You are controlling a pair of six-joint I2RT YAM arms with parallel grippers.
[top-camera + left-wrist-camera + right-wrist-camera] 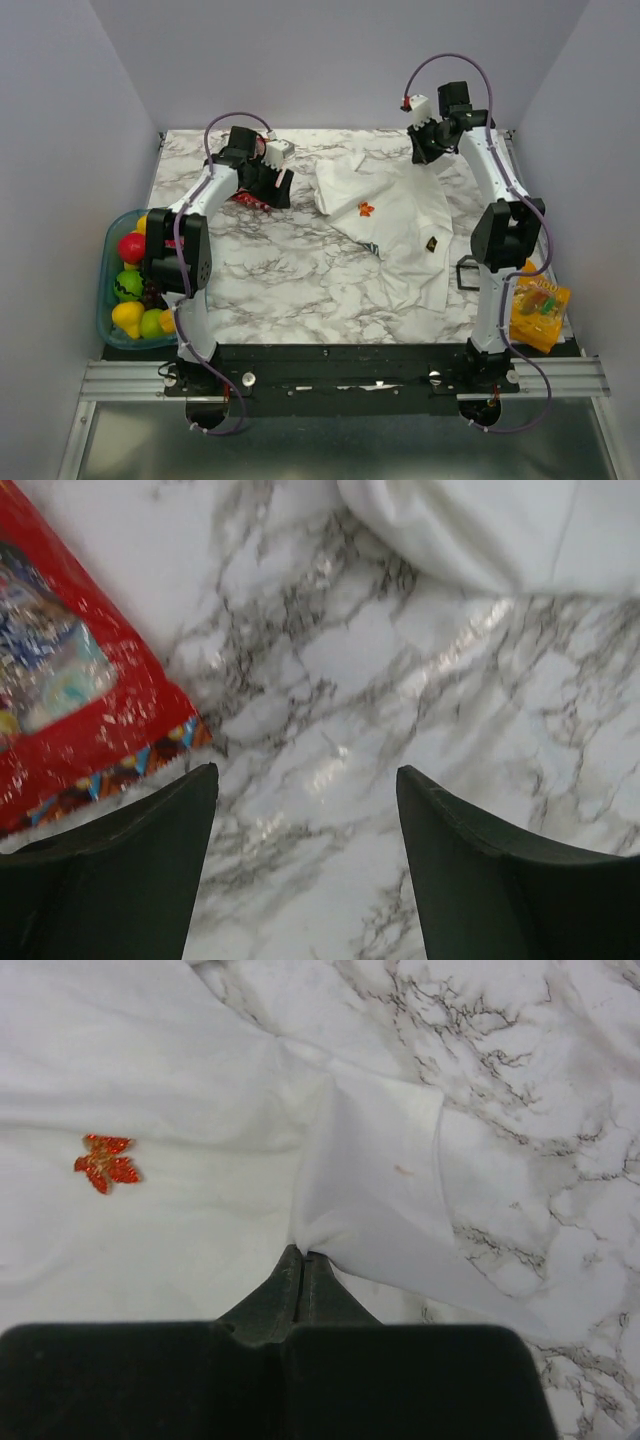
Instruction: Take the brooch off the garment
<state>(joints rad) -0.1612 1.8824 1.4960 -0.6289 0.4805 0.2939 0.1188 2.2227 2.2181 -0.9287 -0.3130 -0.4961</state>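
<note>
Overhead and wrist views, read from left to right. At the left edge of the marble table point(300, 280) stands a clear tub of toy fruit point(108, 300). The left gripper point(305, 780) hangs low over bare marble near the far left corner, its jaws spread wide and holding nothing. A red snack packet point(80, 680) lies just beside one finger, and an edge of the white T-shirt point(400, 230) shows at the upper right of that wrist view. The T-shirt lies crumpled right of centre. The brooch point(106, 1161), a small orange-red leaf-shaped pin, is fastened in its upper left part, well apart from the dark square patch point(432, 243) lower on the right. The right gripper point(303, 1257) reaches to the T-shirt's far edge, jaws pressed together on a raised fold of white fabric; the brooch lies left of that pinch, untouched. A yellow bag point(540, 310) rests at the right edge. Step in hand, as judged: lifting the cloth by its far edge, with the brooch not yet gripped. The next move probably calls for the left gripper to close on the red snack packet beside it.
</note>
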